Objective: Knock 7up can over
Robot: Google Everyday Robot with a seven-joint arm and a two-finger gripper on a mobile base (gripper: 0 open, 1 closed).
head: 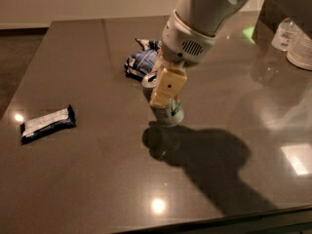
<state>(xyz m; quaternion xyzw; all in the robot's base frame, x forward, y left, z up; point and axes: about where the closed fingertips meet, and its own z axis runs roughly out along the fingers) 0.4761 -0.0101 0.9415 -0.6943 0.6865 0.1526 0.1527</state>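
Note:
The 7up can (170, 113) is held in my gripper just above the middle of the dark table (97, 179). It is tilted, with its silver top leaning left and away and its pale side with green and red marks facing me. My gripper (163, 87) hangs from the white arm at the upper right. It sits right against the can's upper part, and its cream-coloured tip covers the can's upper side.
A blue-and-white snack bag (141, 60) lies just behind the can. A flat silver wrapper bar (48, 123) lies at the left. Clear plastic containers (295, 38) stand at the far right. The table's front edge runs along the bottom.

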